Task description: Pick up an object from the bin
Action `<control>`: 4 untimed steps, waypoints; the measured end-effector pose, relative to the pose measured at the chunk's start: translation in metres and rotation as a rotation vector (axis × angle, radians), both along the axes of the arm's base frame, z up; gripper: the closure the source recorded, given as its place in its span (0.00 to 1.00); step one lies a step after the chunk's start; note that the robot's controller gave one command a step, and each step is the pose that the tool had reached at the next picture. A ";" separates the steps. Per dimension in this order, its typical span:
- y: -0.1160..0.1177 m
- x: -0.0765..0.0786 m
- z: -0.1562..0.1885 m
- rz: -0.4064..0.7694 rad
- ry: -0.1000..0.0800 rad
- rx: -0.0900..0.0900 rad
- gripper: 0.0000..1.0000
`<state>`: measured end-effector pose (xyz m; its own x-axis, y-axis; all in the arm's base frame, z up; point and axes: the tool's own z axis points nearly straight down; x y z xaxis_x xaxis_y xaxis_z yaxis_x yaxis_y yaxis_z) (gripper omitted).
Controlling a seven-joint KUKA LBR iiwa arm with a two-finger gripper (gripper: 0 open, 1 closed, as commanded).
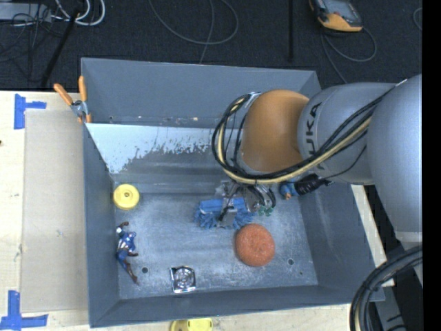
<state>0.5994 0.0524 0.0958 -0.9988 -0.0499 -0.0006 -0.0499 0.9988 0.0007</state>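
Note:
My gripper (227,211) reaches down under the orange wrist cover into the middle of the bin, its dark fingertips right on a crumpled blue thing (208,214). The blue thing lies on the bin floor, spreading to the left and right of the fingertips. A round rust-red ball (255,245) rests just to the lower right of it, apart from the gripper. The wrist cover hides the upper part of the fingers.
A yellow round disc (126,197) lies at the left wall. A small blue and white figure (127,248) lies in the lower left. A small shiny metal piece (182,278) sits near the front wall. The arm covers the bin's right side.

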 end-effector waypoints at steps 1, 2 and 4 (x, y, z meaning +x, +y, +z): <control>0.000 0.000 0.000 -0.001 0.000 0.000 1.00; 0.000 0.000 0.000 -0.001 0.000 0.000 1.00; 0.000 0.000 0.000 -0.002 0.000 0.000 1.00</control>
